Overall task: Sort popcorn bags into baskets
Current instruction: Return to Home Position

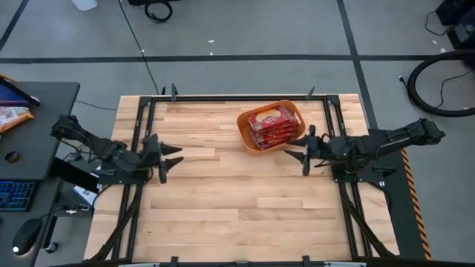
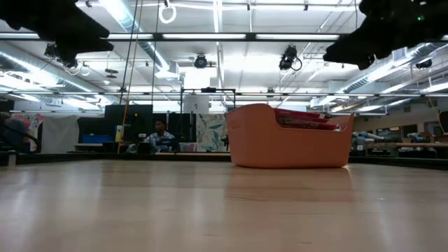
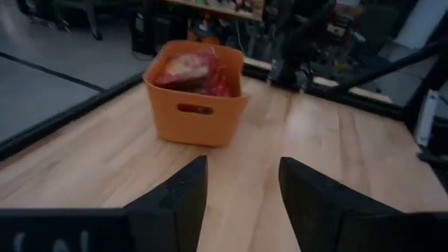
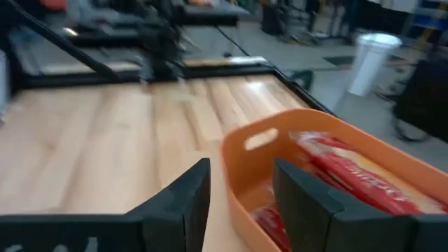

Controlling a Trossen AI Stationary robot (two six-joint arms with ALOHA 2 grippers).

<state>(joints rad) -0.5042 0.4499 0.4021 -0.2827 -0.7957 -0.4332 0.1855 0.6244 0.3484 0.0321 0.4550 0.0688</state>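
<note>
- The orange tub [image 1: 243, 126] stands upright on the wooden tabletop [image 1: 223, 200]. In the high view it lies toward 1 o'clock from the tabletop's centre and is turned slightly askew to the boards.
- The popcorn bags [image 1: 271, 126] lie inside the tub in a flat stack, and the top red packet shows its yellow-cream picture upward. The number in the stack cannot be told.
- In the low view the tub [image 2: 287, 143] rests squarely on the wood, and the red edges of the bags [image 2: 304, 117] rise just over its rim.
- No packet lies loose on the tabletop; all the red ones in view are in the tub.
- The left gripper [image 1: 172, 156] hangs at the 9 o'clock side of the tabletop, well apart from the tub. It is released, with a clear gap between its fingers and nothing in them.
- Its wrist view looks across bare boards to the tub [image 3: 196, 115] and the bags [image 3: 196, 70].
- The right gripper [image 1: 295, 150] hangs at the 3 o'clock side, near the tub's 4 o'clock corner. It is also released and empty.
- Its wrist view shows the tub's handle cut-out wall [image 4: 259, 150] close ahead, with the bags [image 4: 350, 171] inside.
</note>
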